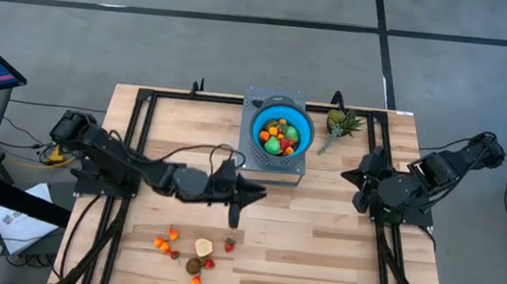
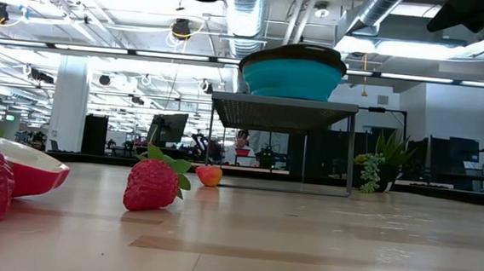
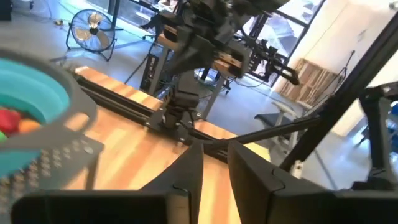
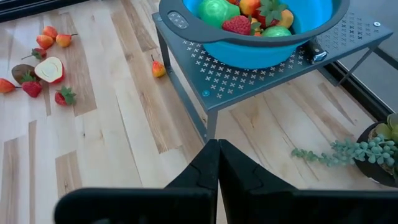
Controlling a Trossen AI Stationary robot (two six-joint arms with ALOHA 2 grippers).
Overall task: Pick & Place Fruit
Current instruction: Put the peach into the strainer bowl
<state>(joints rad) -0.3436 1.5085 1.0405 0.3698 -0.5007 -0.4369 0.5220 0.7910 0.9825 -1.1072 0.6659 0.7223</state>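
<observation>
My left gripper, jaws slightly apart and empty, hovers between the blue bowl and scattered fruit; descending blind, I might knock strawberries away. Right gripper waits, pinched together.

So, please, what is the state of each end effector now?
Left end effector: fingers slightly apart, nothing between them.
Right end effector: closed, empty.
</observation>
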